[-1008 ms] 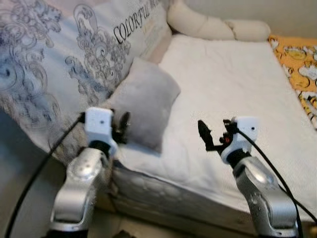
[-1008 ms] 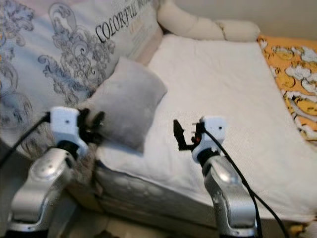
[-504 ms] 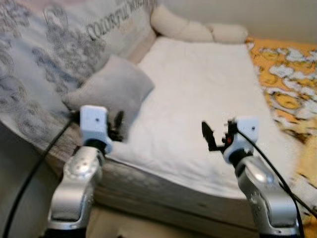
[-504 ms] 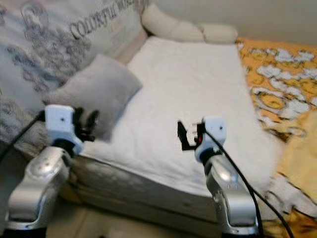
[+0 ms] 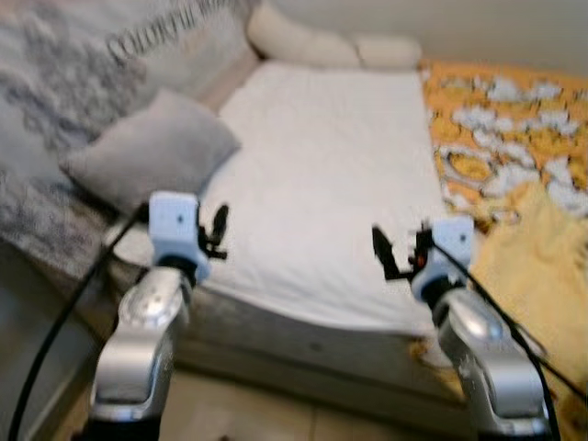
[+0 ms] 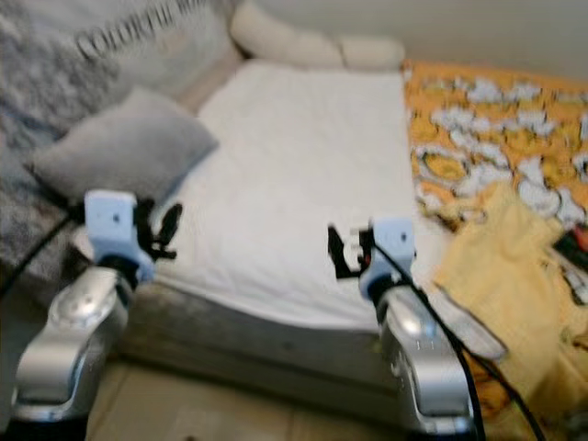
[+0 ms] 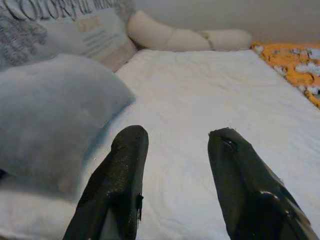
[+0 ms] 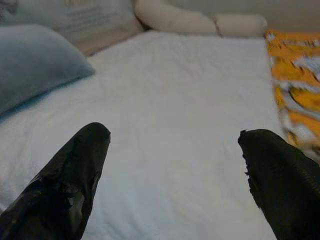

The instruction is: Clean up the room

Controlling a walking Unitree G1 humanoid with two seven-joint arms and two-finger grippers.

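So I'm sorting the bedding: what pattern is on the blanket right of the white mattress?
Orange blanket with white cartoon shapes, clearest in the left eye view.

grey pillows: one [image 5: 152, 152]
long cream cushions: two [image 5: 299, 41] [image 5: 388, 52]
white mattresses: one [image 5: 331, 184]
yellow blankets: one [image 6: 514, 276]
grippers: two [image 5: 213, 231] [image 5: 395, 253]

White mattress [image 5: 322, 184], pale wall [image 5: 478, 28], tiled floor [image 5: 239, 413]

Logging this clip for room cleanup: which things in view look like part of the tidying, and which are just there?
Likely part of the tidying:
grey pillow
yellow blanket
left gripper, open
right gripper, open

Just there:
white mattress
cream bolster
orange patterned cover
printed grey quilt
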